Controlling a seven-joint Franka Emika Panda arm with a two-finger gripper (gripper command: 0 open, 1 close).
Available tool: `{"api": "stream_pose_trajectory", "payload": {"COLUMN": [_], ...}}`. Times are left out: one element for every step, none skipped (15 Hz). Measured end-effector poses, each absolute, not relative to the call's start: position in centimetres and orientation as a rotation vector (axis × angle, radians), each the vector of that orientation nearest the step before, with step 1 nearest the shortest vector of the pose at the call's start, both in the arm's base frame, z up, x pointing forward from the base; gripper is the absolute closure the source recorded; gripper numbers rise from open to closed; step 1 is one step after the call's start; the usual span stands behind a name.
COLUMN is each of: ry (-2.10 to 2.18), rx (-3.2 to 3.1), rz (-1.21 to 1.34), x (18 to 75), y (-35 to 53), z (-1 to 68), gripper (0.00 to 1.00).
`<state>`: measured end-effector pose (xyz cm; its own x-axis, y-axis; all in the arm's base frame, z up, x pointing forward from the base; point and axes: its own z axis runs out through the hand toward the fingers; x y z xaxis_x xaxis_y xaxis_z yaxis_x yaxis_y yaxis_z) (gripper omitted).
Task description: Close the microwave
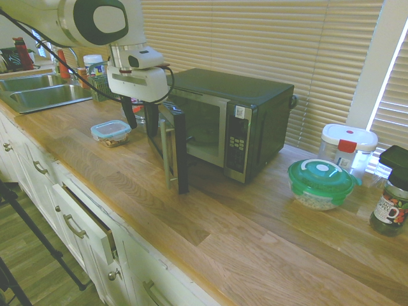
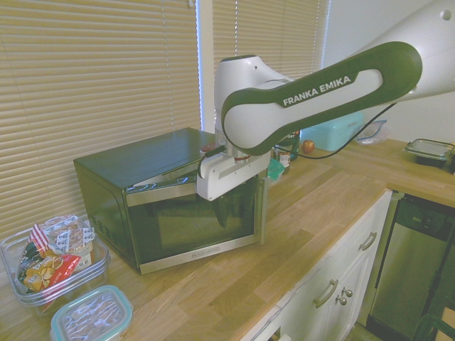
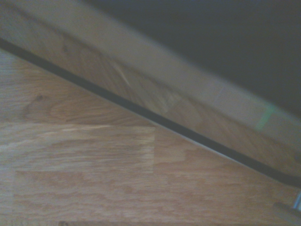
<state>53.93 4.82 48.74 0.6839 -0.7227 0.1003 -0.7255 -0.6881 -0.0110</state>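
Two spread fingers of the gripper (image 1: 141,129) are seen at the outer side of the microwave door (image 1: 182,156), with nothing seen pinched between them; the microwave (image 1: 223,115) is set on the wooden countertop (image 1: 210,255) beside the window blinds (image 1: 255,38), and its door is left ajar. If the door is pushed near its hinge, little leverage may be gained, and the fingertips could be slid along the glass instead of the door being swung. The vertical bar handle (image 1: 167,153) could be snagged by a finger if the hand is moved across toward the free edge, and the door might then be dragged wider. If too much force is applied, the whole appliance could be shoved back toward the blinds; if too little, the latch might be left uncaught. As for containers, snack packets (image 2: 60,259) are held in the uncovered clear bin (image 2: 102,273), and the food box with a pale blue lid (image 1: 111,129) is partly filled with something brown. Pale, grainy food is held in the green-lidded bowl (image 1: 322,185), by which a white-lidded canister (image 1: 347,145) is placed; its contents cannot be made out, nor can it be told whether anything has been left inside the oven cavity
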Motion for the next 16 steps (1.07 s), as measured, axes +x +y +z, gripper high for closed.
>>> {"api": "stream_pose_trajectory", "payload": {"ry": [-1.245, -1.258, -1.269, -1.278, -1.286, -1.291, -1.297, -1.305, -1.313, -1.314, -1.312, -1.311, -1.31, -1.305, -1.302, -1.297], "rx": [2.849, 2.841, 2.835, 2.83, 2.825, 2.822, 2.818, 2.813, 2.809, 2.809, 2.812, 2.813, 2.812, 2.814, 2.817, 2.822], "rz": [0.141, 0.126, 0.112, 0.095, 0.073, 0.06, 0.049, 0.034, 0.019, 0.002, -0.022, -0.048, -0.076, -0.106, -0.128, -0.141], "x": [54.9, 55.8, 56.7, 57.6, 58.4, 59.2, 60.0, 60.7, 61.5, 62.4, 63.3, 64.2, 65.0, 65.7, 66.3, 67.0], "y": [4.2, 3.8, 3.3, 3.0, 2.8, 2.5, 2.2, 1.8, 1.4, 0.9, 0.5, 0.1, -0.2, -0.3, -0.5, -0.5], "z": [48.9, 48.9, 48.9, 49.0, 49.1, 49.4, 49.6, 49.8, 50.0, 50.1, 50.1, 50.0, 49.9, 49.8, 49.9, 50.2], "gripper": [0.0, 0.0, 0.0, 0.0, 0.0, 0.0, 0.0, 0.0, 0.0, 0.0, 0.0, 0.0, 0.0, 0.0, 0.0, 0.0]}}
